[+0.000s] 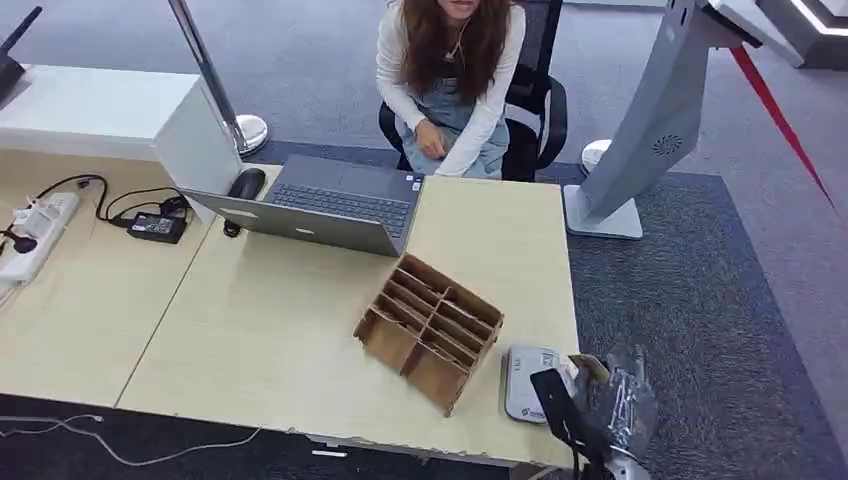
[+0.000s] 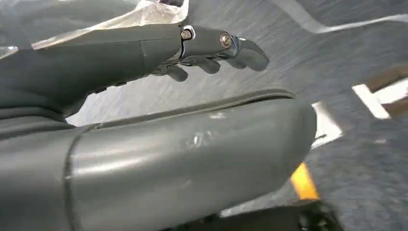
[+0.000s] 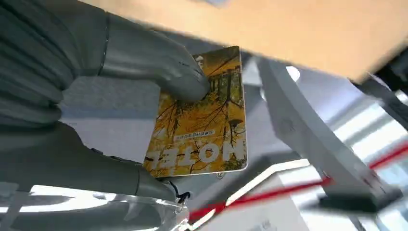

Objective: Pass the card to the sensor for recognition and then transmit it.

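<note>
In the right wrist view a yellow hotel card (image 3: 204, 120) with tree artwork is pinched between the thumb and fingers of my right hand (image 3: 144, 82). From the head view, my right hand (image 1: 605, 405), wrapped in clear plastic, hovers at the desk's near right corner, right beside the flat grey-white card sensor (image 1: 527, 378) that lies on the desk. My left hand (image 2: 211, 50) hangs over the grey carpet with its fingers loosely extended and nothing in them.
A cardboard divider box (image 1: 430, 330) stands left of the sensor. An open laptop (image 1: 330, 205) and a mouse (image 1: 246, 183) sit farther back, where a person (image 1: 450, 80) sits in a chair. A white kiosk stand (image 1: 650, 120) rises at the right. A power strip (image 1: 35, 235) lies at far left.
</note>
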You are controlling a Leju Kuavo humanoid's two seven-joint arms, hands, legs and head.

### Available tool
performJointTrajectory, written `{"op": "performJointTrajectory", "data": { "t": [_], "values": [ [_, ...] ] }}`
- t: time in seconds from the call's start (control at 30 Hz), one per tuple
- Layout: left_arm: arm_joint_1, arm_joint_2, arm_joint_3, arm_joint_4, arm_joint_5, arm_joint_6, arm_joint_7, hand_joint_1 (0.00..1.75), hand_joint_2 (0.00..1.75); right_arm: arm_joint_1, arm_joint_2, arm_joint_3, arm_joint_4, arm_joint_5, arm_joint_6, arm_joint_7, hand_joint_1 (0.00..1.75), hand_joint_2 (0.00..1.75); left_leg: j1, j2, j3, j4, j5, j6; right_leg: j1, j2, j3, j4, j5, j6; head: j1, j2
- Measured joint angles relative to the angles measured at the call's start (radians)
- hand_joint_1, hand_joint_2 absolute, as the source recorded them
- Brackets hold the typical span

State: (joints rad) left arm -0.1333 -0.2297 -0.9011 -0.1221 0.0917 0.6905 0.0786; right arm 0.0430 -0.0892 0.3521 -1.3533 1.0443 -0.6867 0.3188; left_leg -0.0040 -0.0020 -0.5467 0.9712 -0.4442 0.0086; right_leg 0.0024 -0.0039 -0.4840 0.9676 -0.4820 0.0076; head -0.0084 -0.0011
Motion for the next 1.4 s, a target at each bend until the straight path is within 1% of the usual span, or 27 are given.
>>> {"op": "performJointTrajectory", "data": {
  "t": [0.03,0.1,0.2,0.23,0.27,0.37,0.43,0.5,0.57,0.63,0.7,0.77,0.87,0.93,1.0,1.17,1.27,1.4],
  "values": [
    [0.0,0.0,0.0,0.0,0.052,0.0,0.004,0.0,0.0,-0.015,-0.005,0.0,-0.052,0.038,0.022,0.027,1.59,1.75,0.0,0.0,0.0,0.0,0.0,0.0,0.0,0.0,0.0,0.0,0.0,0.0,0.0,0.0],
    [-0.001,0.0,0.0,0.003,0.127,0.0,0.01,0.0,0.0,-0.044,-0.02,0.0,-0.148,0.094,0.069,0.074,1.59,1.75,0.001,0.001,0.001,0.0,0.0,0.0,0.001,0.0,0.0,0.0,0.0,0.0,0.0,0.0],
    [-0.001,-0.001,0.0,0.003,0.124,0.0,0.015,0.0,0.0,-0.072,-0.039,0.01,-0.269,0.202,0.109,0.094,1.57,1.75,0.001,-0.001,-0.001,0.0,0.001,0.0,0.0,-0.002,0.0,0.0,0.0,0.0,0.0,0.0],
    [-0.001,-0.001,0.0,0.004,0.124,0.0,0.018,0.0,0.0,-0.1,-0.044,0.021,-0.317,0.266,0.142,0.1,1.57,1.75,0.001,0.001,0.0,0.0,0.001,0.0,0.001,-0.001,0.0,0.0,0.001,-0.001,0.0,0.0],
    [-0.001,-0.001,0.0,0.005,0.124,0.0,0.018,0.0,0.0,-0.121,-0.046,0.027,-0.352,0.303,0.168,0.104,1.57,1.75,0.001,0.001,0.0,0.0,0.001,0.0,0.001,0.0,0.0,0.0,0.001,-0.001,0.0,0.0],
    [-0.001,-0.001,0.0,0.005,0.122,0.0,0.02,0.0,0.0,-0.156,-0.056,0.046,-0.438,0.334,0.191,0.112,1.57,1.75,0.001,-0.001,0.001,0.0,0.001,0.0,0.001,-0.003,0.0,0.0,0.0,0.0,0.0,0.0],
    [-0.001,-0.001,0.0,0.005,0.122,0.0,0.021,0.0,0.0,-0.172,-0.06,0.056,-0.485,0.348,0.208,0.113,1.54,1.75,0.001,-0.001,0.0,0.0,0.001,0.0,0.001,-0.003,0.001,0.0,0.0,0.0,0.0,0.0],
    [-0.001,-0.001,0.0,0.006,0.122,0.0,0.02,0.0,0.0,-0.214,-0.063,0.082,-0.525,0.396,0.273,0.127,1.54,1.75,0.0,0.001,-0.001,0.0,0.001,0.0,0.001,-0.001,0.0,0.001,0.001,0.0,0.0,0.0],
    [-0.001,-0.001,0.0,0.006,0.122,0.0,0.02,0.0,0.0,-0.282,-0.061,0.119,-0.555,0.432,0.361,0.142,1.54,1.75,0.0,0.001,0.0,0.0,0.002,0.0,0.0,-0.001,0.0,0.001,0.001,0.0,0.0,0.0],
    [-0.001,-0.001,0.0,0.005,0.122,0.0,0.026,0.0,0.0,-0.358,-0.054,0.162,-0.571,0.442,0.447,0.165,1.54,1.75,0.0,0.0,0.0,0.0,0.002,0.0,0.0,-0.001,0.0,0.001,0.001,0.001,0.0,0.0],
    [-0.001,-0.001,0.0,0.003,0.122,0.0,0.041,0.0,0.0,-0.44,-0.044,0.203,-0.572,0.415,0.508,0.192,1.55,1.75,0.001,0.0,0.0,0.0,0.003,0.0,0.001,-0.002,0.0,0.001,0.001,0.001,0.0,0.0],
    [-0.001,0.0,0.0,0.003,0.122,-0.002,0.058,0.0,0.0,-0.502,-0.037,0.229,-0.567,0.383,0.549,0.214,1.55,1.75,0.001,0.0,0.0,0.0,0.003,0.0,0.001,-0.002,0.0,0.001,0.001,0.001,0.0,0.0],
    [-0.001,0.0,0.0,0.002,0.122,-0.017,0.086,0.0,0.0,-0.594,-0.027,0.261,-0.53,0.309,0.596,0.245,1.54,1.75,0.001,0.0,-0.001,0.0,0.003,0.0,0.001,-0.002,0.0,0.002,0.001,0.001,0.0,0.0],
    [-0.001,0.002,0.0,0.002,0.122,-0.031,0.101,0.0,0.0,-0.637,-0.021,0.27,-0.495,0.258,0.609,0.264,1.54,1.75,0.001,-0.001,-0.001,0.0,0.003,0.0,0.001,-0.003,0.0,0.002,0.001,0.001,0.0,0.0],
    [-0.001,0.003,-0.001,0.002,0.122,-0.04,0.109,0.0,0.0,-0.679,-0.015,0.276,-0.448,0.226,0.613,0.275,1.55,1.75,0.001,-0.001,-0.001,0.0,0.003,0.0,0.001,-0.003,0.0,0.002,0.001,0.001,0.0,0.0],
    [-0.002,0.003,-0.005,0.001,0.121,-0.065,0.118,0.0,0.0,-0.726,0.0,0.29,-0.357,0.147,0.612,0.304,1.54,1.75,0.0,-0.001,-0.002,0.0,0.003,0.0,0.0,-0.003,-0.001,0.002,0.001,0.001,0.0,0.0],
    [-0.002,0.004,-0.005,0.001,0.121,-0.085,0.118,0.0,0.0,-0.746,0.012,0.294,-0.272,0.085,0.593,0.317,1.5,1.75,0.0,-0.001,-0.002,0.0,0.003,0.0,0.001,-0.003,-0.001,0.002,0.001,0.001,0.0,0.0],
    [-0.002,0.005,-0.005,0.001,0.122,-0.095,0.105,0.0,0.0,-0.75,0.034,0.307,-0.154,0.057,0.56,0.313,1.5,1.75,0.001,-0.002,-0.002,0.0,0.003,0.0,0.001,-0.004,-0.001,0.002,0.001,0.001,0.0,0.0]
  ]
}}
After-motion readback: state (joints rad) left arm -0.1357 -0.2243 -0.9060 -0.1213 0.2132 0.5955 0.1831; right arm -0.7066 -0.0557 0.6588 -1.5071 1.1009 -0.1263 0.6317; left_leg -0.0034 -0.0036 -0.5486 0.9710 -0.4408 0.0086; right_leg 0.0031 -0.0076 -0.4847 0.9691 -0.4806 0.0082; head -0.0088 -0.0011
